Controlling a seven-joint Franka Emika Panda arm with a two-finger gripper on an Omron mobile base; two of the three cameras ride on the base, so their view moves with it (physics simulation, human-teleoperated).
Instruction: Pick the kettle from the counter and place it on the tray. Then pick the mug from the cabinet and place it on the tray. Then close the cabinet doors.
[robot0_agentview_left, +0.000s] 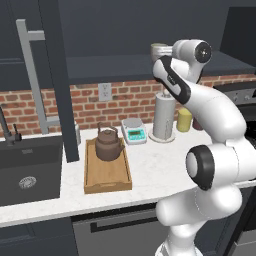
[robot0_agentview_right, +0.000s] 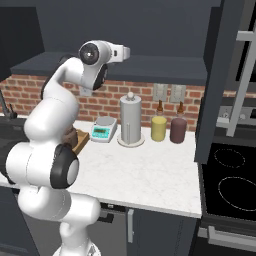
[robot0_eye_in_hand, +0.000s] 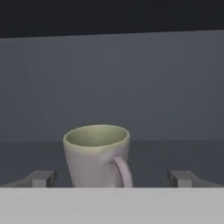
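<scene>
The dark-brown kettle (robot0_agentview_left: 109, 144) stands upright at the far end of the light-wood tray (robot0_agentview_left: 107, 177) on the white counter (robot0_agentview_left: 160, 165). The grey-beige mug (robot0_eye_in_hand: 97, 155), greenish inside, stands on the dark shelf of the open cabinet (robot0_agentview_left: 115, 67) with its handle turned toward the camera. My gripper (robot0_eye_in_hand: 113, 178) is open up at shelf height, one fingertip (robot0_eye_in_hand: 43, 178) on each side of the mug and apart from it. In the left base view the mug (robot0_agentview_left: 158, 49) peeks out beside the hand. Both cabinet doors (robot0_agentview_left: 56, 80) (robot0_agentview_right: 220, 75) stand open.
A paper-towel roll (robot0_agentview_right: 131, 120), a small scale (robot0_agentview_right: 103, 129), a yellow jar (robot0_agentview_right: 159, 128) and a maroon jar (robot0_agentview_right: 178, 130) line the brick wall. The dark sink (robot0_agentview_left: 30, 170) lies left of the tray, and a black stove (robot0_agentview_right: 230, 185) is to the right.
</scene>
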